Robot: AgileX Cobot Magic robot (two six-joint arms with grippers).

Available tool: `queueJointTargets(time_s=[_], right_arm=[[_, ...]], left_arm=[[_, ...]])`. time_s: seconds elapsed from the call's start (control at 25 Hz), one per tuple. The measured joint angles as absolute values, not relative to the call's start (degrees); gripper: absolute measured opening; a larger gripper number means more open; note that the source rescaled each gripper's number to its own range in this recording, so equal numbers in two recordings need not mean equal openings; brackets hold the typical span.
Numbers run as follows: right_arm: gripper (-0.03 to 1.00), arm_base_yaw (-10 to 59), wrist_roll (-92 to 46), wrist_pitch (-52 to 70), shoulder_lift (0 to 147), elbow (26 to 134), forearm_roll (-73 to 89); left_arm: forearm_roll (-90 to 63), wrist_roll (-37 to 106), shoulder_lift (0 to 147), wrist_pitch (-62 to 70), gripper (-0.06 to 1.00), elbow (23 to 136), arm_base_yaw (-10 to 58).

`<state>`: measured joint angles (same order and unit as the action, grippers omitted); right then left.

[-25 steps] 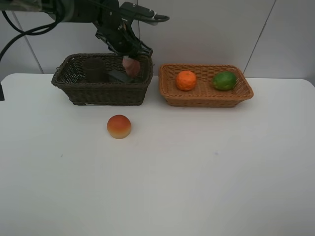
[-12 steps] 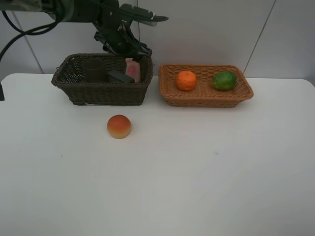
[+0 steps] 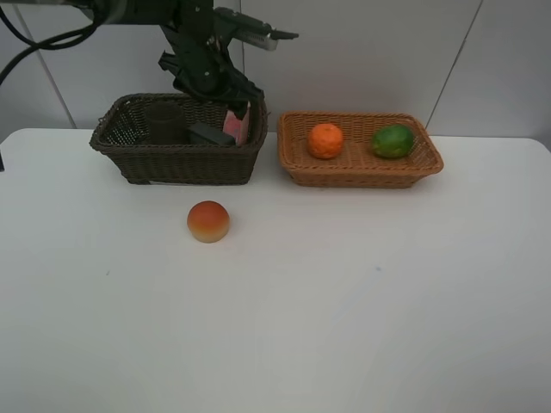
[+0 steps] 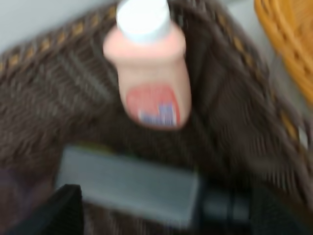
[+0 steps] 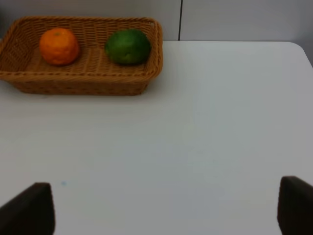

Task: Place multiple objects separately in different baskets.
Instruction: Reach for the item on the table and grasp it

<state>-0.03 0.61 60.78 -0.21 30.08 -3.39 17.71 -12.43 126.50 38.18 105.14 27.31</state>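
two baskets filled, one fruit out on the table

nearest the camera in the high view, the white table (image 3: pixel 344 301) carries a single loose item: the red-yellow peach-like fruit (image 3: pixel 208 221), sitting on the bare surface in front of the dark brown basket (image 3: pixel 176 159) and apart from it.

further back the two baskets stand side by side near the wall, close together but not touching. the light orange-tan basket (image 3: pixel 357 170), the shallower one on the right, holds the orange (image 3: pixel 325 140) toward its left end and the green round fruit (image 3: pixel 393 141) toward its right end; the two fruits lie apart. the right wrist view shows the same pair, the orange (image 5: pixel 59 46) and green fruit (image 5: pixel 128 46), inside that basket (image 5: pixel 88 81).

the dark brown basket, deeper and on the left, holds three things. the translucent purplish cup (image 3: pixel 164 122) stands toward its left half. the black rectangular bottle (image 3: pixel 211 134) lies flat near the middle. the pink bottle with white cap (image 3: pixel 236 124) leans against the right end wall; in the blurred left wrist view the pink bottle (image 4: pixel 150 73) rests against the wicker with its cap uppermost, and the black bottle (image 4: pixel 129 184) lies just beside it.

the left gripper (image 3: pixel 225 86) hangs just above the basket's right end, over the pink bottle, jaws spread and holding nothing. the right gripper (image 5: pixel 166 208) shows only two dark fingertips (image 5: pixel 29 210) set wide apart, over bare table, empty.
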Motion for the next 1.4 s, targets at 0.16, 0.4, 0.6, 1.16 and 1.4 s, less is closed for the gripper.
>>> queueJointTargets(time_s=[0.16, 0.4, 0.6, 1.16, 1.4], right_arm=[[1.0, 0.0, 0.6, 60.8, -0.2, 30.1, -3.4], [1.0, 0.0, 0.6, 60.8, -0.2, 30.1, -3.4], [1.0, 0.0, 0.6, 60.8, -0.2, 30.1, -3.4], [1.0, 0.0, 0.6, 60.8, -0.2, 30.1, -3.4], [1.0, 0.0, 0.6, 60.8, -0.2, 30.1, -3.4]], left_arm=[[18.1, -12.4, 123.9, 48.1, 0.89, 105.3, 28.5], [17.7, -12.4, 119.9, 61.6, 0.89, 105.4, 31.1], [16.3, -12.2, 117.7, 65.1, 0.89, 105.4, 32.8], [10.9, -0.8, 116.7, 68.4, 0.89, 105.6, 37.2], [11.0, 4.1, 116.7, 68.4, 0.89, 105.6, 37.5]])
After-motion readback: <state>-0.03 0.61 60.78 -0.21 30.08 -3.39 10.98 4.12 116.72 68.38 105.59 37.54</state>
